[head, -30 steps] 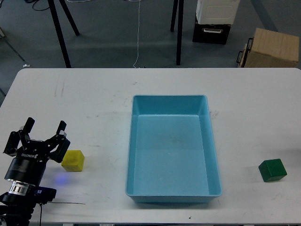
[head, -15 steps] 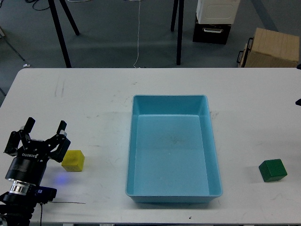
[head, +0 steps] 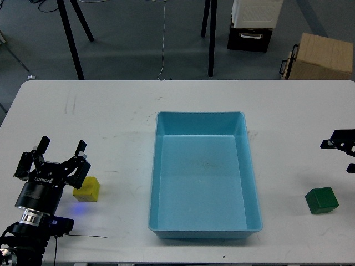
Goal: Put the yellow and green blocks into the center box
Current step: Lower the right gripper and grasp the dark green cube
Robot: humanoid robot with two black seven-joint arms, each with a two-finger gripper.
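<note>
The light blue tray (head: 204, 177) sits in the middle of the white table (head: 111, 111), long side running away from the camera, and nothing lies inside it — its floor shows bare from wall to wall.

Left of the tray, near the table's front edge, rests the yellow block (head: 87, 189). The left gripper (head: 52, 157) is just beside that block on the side away from the tray, its fingers spread apart and pointing up and away; its right-hand finger overlaps the block's upper left corner in this view, but nothing sits between the fingers. A small blue glow shows on the table just in front of the block.

Right of the tray, well apart from it and also near the front edge, stands the green block (head: 321, 200), upright and alone on the table. The right gripper (head: 345, 145) pokes in from the frame's edge, farther back than the green block and not touching it — only dark tips show, so whether it is spread or closed cannot be told.

Beyond the table, on the floor behind the tray, are a brown wooden cabinet (head: 320, 56) and a black-and-white case (head: 253, 25).
</note>
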